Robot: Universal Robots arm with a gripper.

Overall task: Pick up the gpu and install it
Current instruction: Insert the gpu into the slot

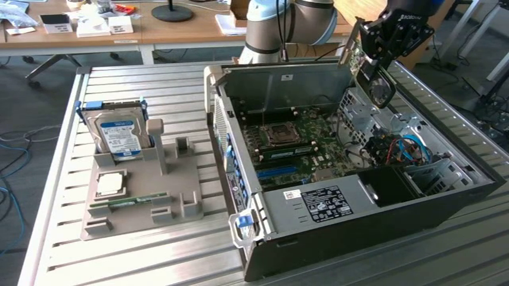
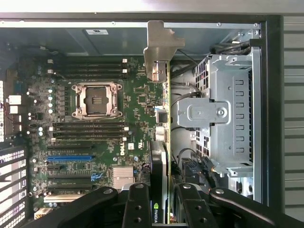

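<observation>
My gripper (image 1: 375, 58) hangs over the far right corner of the open computer case (image 1: 445, 202), shut on the gpu (image 1: 374, 80). The card is held on edge, with its silvery metal bracket (image 1: 350, 43) pointing toward the case's back wall. In the wrist view the gpu (image 2: 166, 118) shows edge-on above the motherboard (image 2: 137, 99), between the CPU socket (image 2: 97, 99) and the drive cage (image 2: 228, 118). Its bracket (image 2: 159, 50) reaches the case's rim. Black fingers (image 2: 137, 206) of the gripper (image 2: 161, 211) clamp the card's fan end from both sides.
A blue slot (image 2: 70, 157) and several dark slots lie on the motherboard. On the slatted table (image 1: 159, 262), at the exterior view's left, a grey fixture (image 1: 183, 179) holds a hard drive (image 1: 119, 134), a CPU (image 1: 109, 183) and a green memory stick (image 1: 131, 201).
</observation>
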